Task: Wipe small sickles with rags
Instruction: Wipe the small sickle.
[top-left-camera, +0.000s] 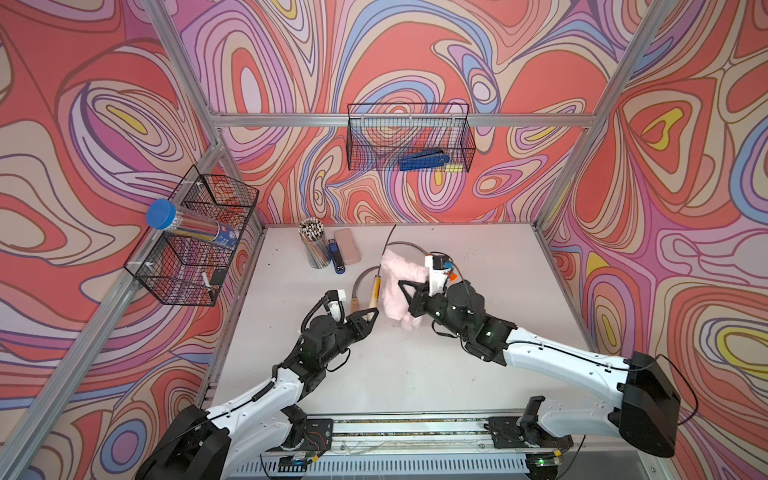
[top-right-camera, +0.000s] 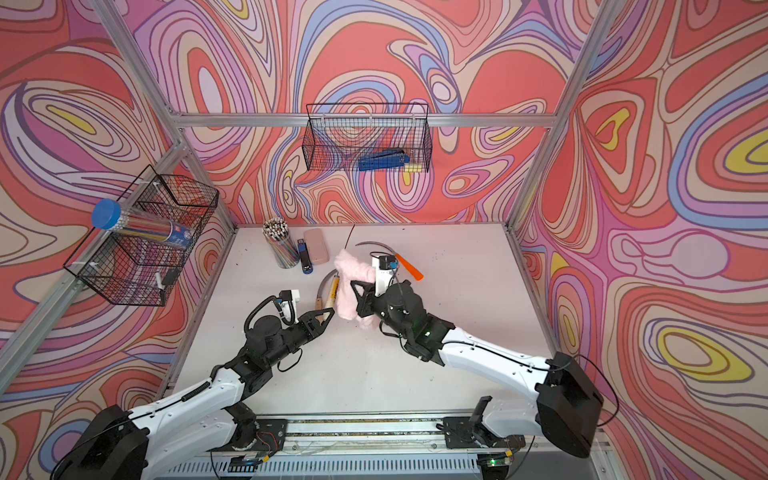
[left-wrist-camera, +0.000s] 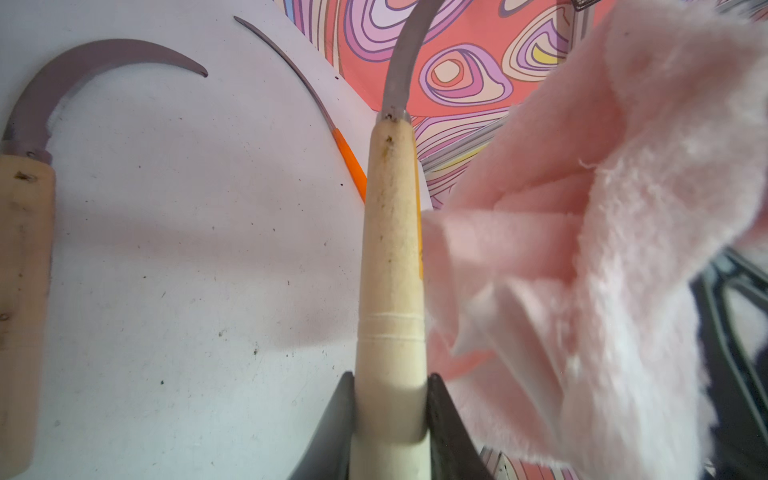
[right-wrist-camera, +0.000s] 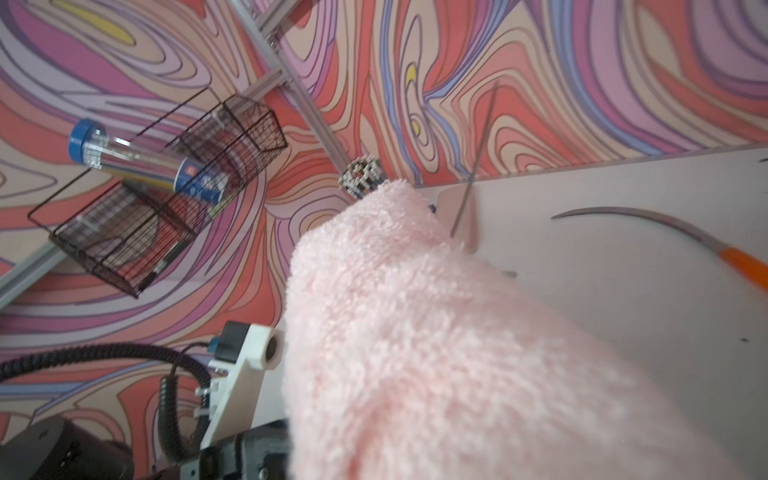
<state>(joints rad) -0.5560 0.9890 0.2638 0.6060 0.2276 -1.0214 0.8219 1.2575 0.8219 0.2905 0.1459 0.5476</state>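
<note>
My left gripper (top-left-camera: 372, 312) (left-wrist-camera: 390, 382) is shut on the butt end of a small sickle with a pale wooden handle (top-left-camera: 375, 289) (left-wrist-camera: 390, 249). It is lifted, and its thin grey blade (top-left-camera: 390, 241) points to the back wall. The pale pink fluffy rag (top-left-camera: 395, 291) (left-wrist-camera: 602, 249) (right-wrist-camera: 436, 332) hangs right beside that handle. My right gripper (top-left-camera: 405, 289) is shut on the rag, which hides the jaws in the right wrist view. A second wooden-handled sickle (top-left-camera: 357, 291) (left-wrist-camera: 25, 249) lies on the table to the left. The orange-handled sickle (top-right-camera: 409, 268) (right-wrist-camera: 744, 266) lies behind the right gripper.
A cup of pencils (top-left-camera: 313, 245), a blue stapler (top-left-camera: 337, 257) and a smooth pink case (top-left-camera: 347, 245) stand at the table's back left. A wire basket (top-left-camera: 195, 237) with a blue-capped tube hangs on the left wall. Another basket (top-left-camera: 409, 137) on the back wall holds a blue tool.
</note>
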